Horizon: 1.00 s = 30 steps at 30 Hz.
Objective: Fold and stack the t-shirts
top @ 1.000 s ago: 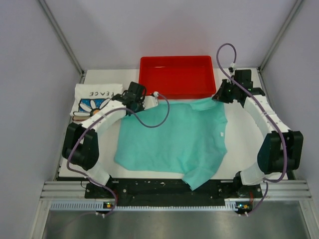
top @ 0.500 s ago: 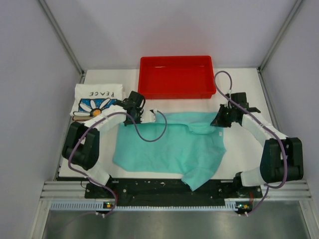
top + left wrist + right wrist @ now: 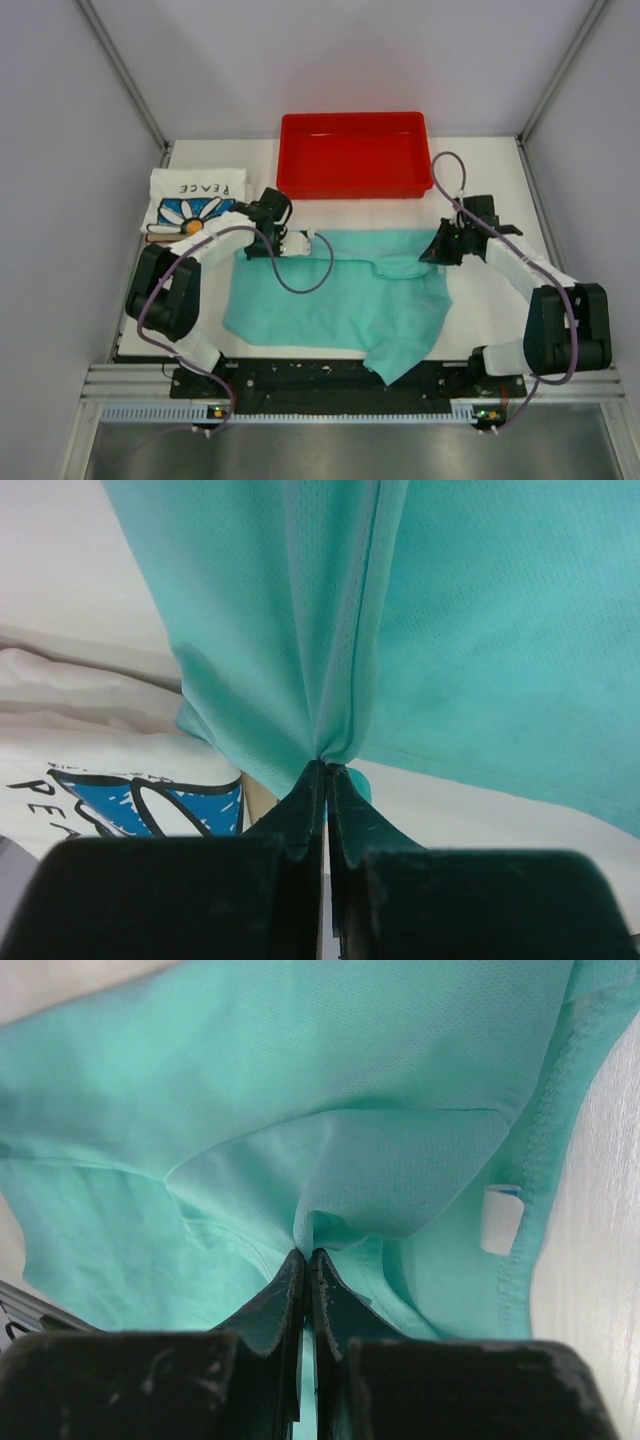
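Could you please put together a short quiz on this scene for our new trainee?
1. True or false: the left end effector and the right end effector are each shut on the green shirt.
2. Where does the folded daisy shirt lie? A) on top of the green shirt; B) at the far left of the table; C) under the right arm.
3. Fill in: the red tray stands at the ___ edge of the table, beyond the green shirt.
Key: 1 true; 2 B; 3 far.
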Motion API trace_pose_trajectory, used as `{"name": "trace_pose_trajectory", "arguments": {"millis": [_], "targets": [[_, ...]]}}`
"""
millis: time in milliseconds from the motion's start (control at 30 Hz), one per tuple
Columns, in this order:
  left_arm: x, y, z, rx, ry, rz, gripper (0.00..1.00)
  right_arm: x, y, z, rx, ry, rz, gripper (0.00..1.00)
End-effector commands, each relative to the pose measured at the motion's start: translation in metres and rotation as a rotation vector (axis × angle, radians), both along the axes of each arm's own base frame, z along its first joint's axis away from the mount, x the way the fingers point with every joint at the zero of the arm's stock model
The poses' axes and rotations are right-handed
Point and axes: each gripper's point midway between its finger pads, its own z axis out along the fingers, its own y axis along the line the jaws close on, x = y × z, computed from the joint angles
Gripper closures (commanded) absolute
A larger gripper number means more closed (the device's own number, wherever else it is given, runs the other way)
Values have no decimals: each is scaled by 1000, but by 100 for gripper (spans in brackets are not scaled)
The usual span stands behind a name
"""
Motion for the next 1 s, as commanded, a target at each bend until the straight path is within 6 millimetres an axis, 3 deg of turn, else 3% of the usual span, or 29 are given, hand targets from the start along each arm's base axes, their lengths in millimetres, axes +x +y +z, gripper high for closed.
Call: {"name": "trace_pose_trajectory", "arguments": {"millis": [0, 200, 433, 467, 567, 667, 800, 867, 967], "targets": [[-8, 1, 12, -12, 1, -8, 100, -12, 2, 12, 3, -24, 25, 100], [-16, 2, 21, -22, 19, -11, 100, -36, -4, 19, -28, -20, 35, 100], [-35, 8, -18, 26, 149, 14, 99, -44, 6, -8, 24, 57, 53, 100], [-39, 8, -20, 31, 174, 11, 86, -44, 4, -10, 10, 62, 49, 93], [-54, 8, -13, 32, 270, 23, 59, -43, -4, -7, -36, 47, 26, 50], [-51, 7, 8, 8, 246, 26, 59, -31, -20, 15, -113, -47, -35, 43], [-52, 4, 34, -64, 234, 34, 57, -18, -31, 45, -169, -152, -60, 41], [-32, -4, 36, -119, 144, 85, 60, -11, -32, 44, -183, -155, -67, 51], [-2, -7, 24, -140, 37, 206, 69, 4, -16, 34, -129, -164, -47, 70]]}}
